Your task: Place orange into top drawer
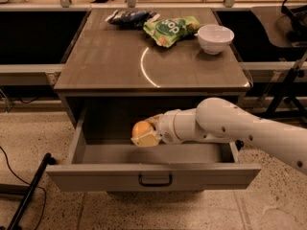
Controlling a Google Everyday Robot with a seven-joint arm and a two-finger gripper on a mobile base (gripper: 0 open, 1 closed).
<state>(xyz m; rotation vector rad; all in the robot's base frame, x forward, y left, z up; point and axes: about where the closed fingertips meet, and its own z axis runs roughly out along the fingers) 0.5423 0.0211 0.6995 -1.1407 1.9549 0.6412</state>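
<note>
The orange (140, 128) is a small round orange fruit held in my gripper (145, 134) above the inside of the top drawer (153, 175). The drawer is pulled open, a wide shallow grey box with a small dark handle (155, 180) at the centre of its front panel. My white arm comes in from the right and reaches over the drawer's right part. The gripper is starting to open around the orange, a little left of the drawer's middle, just above its floor.
On the cabinet top (110, 66) lie a green snack bag (170, 29), a dark blue bag (129, 17) and a white bowl (215, 38) at the back. A black stand leg (29, 193) is on the floor at left.
</note>
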